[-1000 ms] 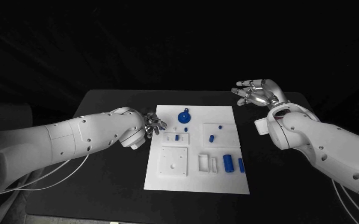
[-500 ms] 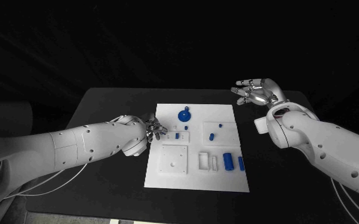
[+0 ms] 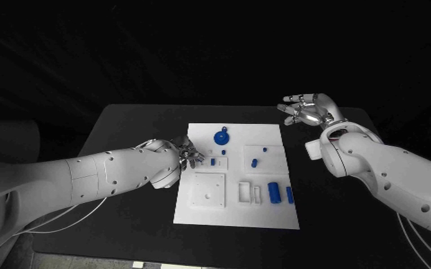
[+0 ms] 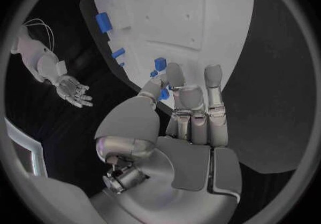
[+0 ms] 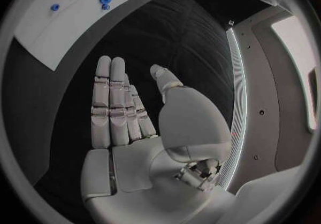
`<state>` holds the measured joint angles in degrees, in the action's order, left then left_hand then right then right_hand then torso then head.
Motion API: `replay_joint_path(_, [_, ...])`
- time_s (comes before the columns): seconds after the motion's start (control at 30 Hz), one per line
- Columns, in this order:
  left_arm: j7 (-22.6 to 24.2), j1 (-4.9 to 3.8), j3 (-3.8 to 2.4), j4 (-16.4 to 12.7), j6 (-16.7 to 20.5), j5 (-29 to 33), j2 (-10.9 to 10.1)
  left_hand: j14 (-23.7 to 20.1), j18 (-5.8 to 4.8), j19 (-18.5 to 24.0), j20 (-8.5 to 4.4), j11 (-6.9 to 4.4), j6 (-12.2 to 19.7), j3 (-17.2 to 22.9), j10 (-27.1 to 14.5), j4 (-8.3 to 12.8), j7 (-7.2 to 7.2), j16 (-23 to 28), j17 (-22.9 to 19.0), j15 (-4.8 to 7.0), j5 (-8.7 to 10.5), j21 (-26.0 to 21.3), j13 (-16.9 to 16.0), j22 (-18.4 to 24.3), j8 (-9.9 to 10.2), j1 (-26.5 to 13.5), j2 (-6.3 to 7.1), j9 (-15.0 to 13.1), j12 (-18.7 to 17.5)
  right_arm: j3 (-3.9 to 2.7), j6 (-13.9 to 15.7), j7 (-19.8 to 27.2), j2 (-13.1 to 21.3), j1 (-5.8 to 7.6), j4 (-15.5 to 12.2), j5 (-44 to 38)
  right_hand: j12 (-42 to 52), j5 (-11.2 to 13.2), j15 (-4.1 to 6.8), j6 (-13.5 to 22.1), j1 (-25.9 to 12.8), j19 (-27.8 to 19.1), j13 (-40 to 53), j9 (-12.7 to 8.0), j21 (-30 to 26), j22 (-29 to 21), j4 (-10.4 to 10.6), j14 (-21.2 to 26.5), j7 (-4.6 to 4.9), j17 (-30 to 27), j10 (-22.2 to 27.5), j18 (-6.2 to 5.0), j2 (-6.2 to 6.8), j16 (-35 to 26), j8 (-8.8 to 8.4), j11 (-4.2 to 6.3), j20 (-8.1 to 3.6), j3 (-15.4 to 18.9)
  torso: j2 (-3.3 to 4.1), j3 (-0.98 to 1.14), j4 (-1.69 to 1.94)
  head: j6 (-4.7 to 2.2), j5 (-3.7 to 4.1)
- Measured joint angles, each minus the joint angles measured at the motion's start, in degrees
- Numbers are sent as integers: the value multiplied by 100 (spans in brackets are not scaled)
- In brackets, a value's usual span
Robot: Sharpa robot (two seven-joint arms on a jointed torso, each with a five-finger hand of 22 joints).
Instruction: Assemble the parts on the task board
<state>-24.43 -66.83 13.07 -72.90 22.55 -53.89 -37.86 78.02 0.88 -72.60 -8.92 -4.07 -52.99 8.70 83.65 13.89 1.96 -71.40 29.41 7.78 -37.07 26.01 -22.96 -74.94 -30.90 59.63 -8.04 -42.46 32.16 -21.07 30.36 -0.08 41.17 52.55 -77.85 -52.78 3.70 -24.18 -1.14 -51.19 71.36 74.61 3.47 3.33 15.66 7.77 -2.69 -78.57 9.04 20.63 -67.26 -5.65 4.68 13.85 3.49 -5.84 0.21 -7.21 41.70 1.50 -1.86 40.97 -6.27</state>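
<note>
While the right hand hovers spread and empty, seven blue parts [image 3: 274, 193] occupy one task board [image 3: 235, 216].

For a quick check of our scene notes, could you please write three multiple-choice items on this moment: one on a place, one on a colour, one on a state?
1. Where is the left hand?
A. at the left edge of the task board
B. off the table's right side
C. resting at the board's near edge

2. What colour is the round part at the far end of the board?
A. red
B. blue
C. green

3. What state is the right hand in?
A. gripping a part
B. closed into a fist
C. open, holding nothing

Answers:
1 A, the head view shows its fingers at the board's left edge, beside the small parts.
2 B, it shows blue against the white plate.
3 C, the right wrist view shows its fingers extended over the bare table, nothing in the palm.
</note>
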Motion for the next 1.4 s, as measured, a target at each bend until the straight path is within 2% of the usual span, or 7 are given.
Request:
replay_joint_path(0.03, [9, 3, 5, 13, -8, -2, 8, 0, 0, 0, 0, 0, 0, -11, 0, -11, 0, 0, 0, 0, 61, 0, 0, 0, 8, 12, 1, 22, 0, 0, -1, 0, -1, 0, 1, 0, 0, 0, 0, 0, 0, 0, 0, 0, 0, 0, 0, 0, 0, 0, 0, 0, 0, 0, 0, 0, 0, 0, 0, 1, -1, 1, 0])
replay_joint_path(0.13, [45, 10, 27, 56, -61, -7, 35, 0, 0, 0, 0, 0, -30, -96, 0, -64, 30, 22, 15, 0, 428, 0, -11, 0, 132, 180, -66, 210, 0, 0, -4, -1, -4, -2, 5, 0, 0, 0, 0, 0, 0, 0, 0, 0, 0, 0, 0, 0, 0, 0, 0, 0, 0, 0, 0, 0, 0, 0, 1, 1, -3, 8, 2])
replay_joint_path(0.33, [113, 39, 48, 142, -214, -55, 104, 0, 0, 0, 0, 0, -30, -228, 0, -195, 30, 22, 40, 0, 629, 0, -23, 1, 146, 414, -45, 511, 0, 1, -10, -2, -7, -4, 10, 0, 0, 0, 0, 0, -24, 0, 0, 0, 0, 0, 0, 0, 0, 0, 0, 0, -24, 0, 0, 0, 0, 0, 1, -3, -1, 26, 9])
replay_joint_path(0.47, [150, 58, 53, 217, -286, -114, 149, 0, 0, 0, 0, 0, -31, -286, 0, -252, 30, 22, 83, -1, 674, 0, -55, 1, 151, 507, -27, 636, 0, 1, -12, -2, -11, -4, 11, 1, 0, 0, 0, 0, -24, 0, 0, 0, 0, -5, 0, 0, 0, 0, 0, 0, -24, 0, 0, 0, 0, 0, 1, -4, -1, 27, 10])
replay_joint_path(0.7, [195, 83, 57, 297, -357, -196, 186, 0, 0, 1, 0, -21, -31, -266, 21, -275, 30, -23, 90, -1, 740, 68, -244, 2, 47, 515, -35, 649, 159, 1, -18, -2, -15, -7, 15, 1, 0, -27, 0, 0, -24, 0, 0, 0, 0, -5, 0, 0, 0, 1, 0, 0, -24, 0, 0, 0, 0, 0, 2, -7, 1, 15, 18])
replay_joint_path(0.9, [236, 87, 54, 338, -368, -241, 220, -1, 0, 1, 0, -21, -31, -274, 21, -284, 30, -24, 97, -1, 848, 136, -337, 2, 45, 516, -34, 669, 199, 1, -27, -4, -19, -8, 15, 1, 0, -28, 0, 0, -24, 0, 0, 0, 0, -12, 0, 0, 0, 1, 0, 0, -24, 0, 0, 0, 0, 0, 1, -5, 3, 9, 23])
replay_joint_path(1.4, [222, 91, 52, 351, -322, -252, 236, 20, 0, -20, 21, -21, -31, -284, 21, -293, 31, -89, 141, 19, 874, 159, -352, 3, 47, 516, -35, 737, 199, 1, -52, -17, -23, -10, 21, 1, 0, -28, 0, 0, -24, 0, 0, 0, 0, -12, 0, 0, 0, 1, 0, 0, -24, 0, 0, 0, 0, 0, 1, -4, 0, 24, 30])
